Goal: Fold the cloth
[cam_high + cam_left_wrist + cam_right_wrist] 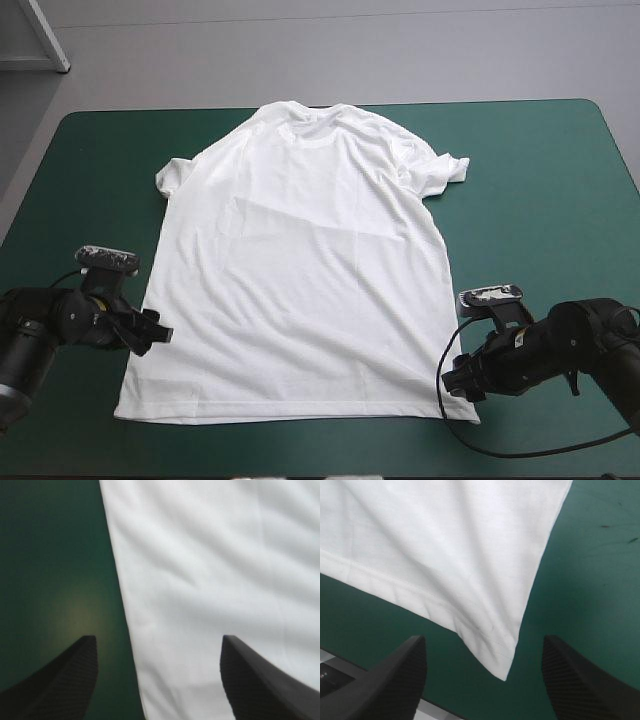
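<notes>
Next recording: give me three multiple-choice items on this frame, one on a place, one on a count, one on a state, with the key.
1. The collar of the T-shirt points toward which edge of the table? A. far; B. near; C. left.
2. How many sleeves show? A. none; B. two; C. one.
3. The left gripper and right gripper are: A. both shut on the T-shirt; B. left shut, right open; C. both open.
Key: 1 A, the neckline lies nearest the far edge; 2 B, one sticks out on each side; 3 C, each wrist view shows its fingers standing apart.
</notes>
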Robot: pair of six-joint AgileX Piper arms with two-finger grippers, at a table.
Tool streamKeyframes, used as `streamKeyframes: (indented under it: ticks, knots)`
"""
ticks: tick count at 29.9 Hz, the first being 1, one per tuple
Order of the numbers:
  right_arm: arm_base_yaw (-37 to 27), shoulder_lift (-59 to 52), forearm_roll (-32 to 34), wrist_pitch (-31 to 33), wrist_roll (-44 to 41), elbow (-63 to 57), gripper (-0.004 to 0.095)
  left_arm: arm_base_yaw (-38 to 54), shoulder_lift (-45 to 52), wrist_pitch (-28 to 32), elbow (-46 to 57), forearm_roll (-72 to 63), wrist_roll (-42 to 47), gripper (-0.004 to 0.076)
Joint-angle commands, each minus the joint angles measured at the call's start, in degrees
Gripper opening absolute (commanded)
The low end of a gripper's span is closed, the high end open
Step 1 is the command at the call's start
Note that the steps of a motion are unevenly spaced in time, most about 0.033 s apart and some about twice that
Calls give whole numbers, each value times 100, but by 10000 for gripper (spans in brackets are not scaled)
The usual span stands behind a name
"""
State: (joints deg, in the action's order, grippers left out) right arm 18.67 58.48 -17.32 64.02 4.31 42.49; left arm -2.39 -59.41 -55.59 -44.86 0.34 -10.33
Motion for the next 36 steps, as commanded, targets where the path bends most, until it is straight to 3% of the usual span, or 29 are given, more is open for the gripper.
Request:
streamKeyframes:
  ticks: [1,11,17,31,36]
  knots:
    - [-1,-79,-100,19,-45,113,629,4,-352,957,-517,-34,241,508]
    - [-1,-592,-108,292,-464,113,627,4,-2453,1755,-2237,-78,443,507]
    - [-1,-1072,-108,357,-779,113,627,4,-3345,1925,-2925,-78,515,507]
    - [-1,-1205,-20,210,-865,113,627,13,-4485,2690,-3127,-105,716,496]
    - [-1,-1197,269,-355,-891,147,626,13,-4683,2765,-3127,-105,716,417]
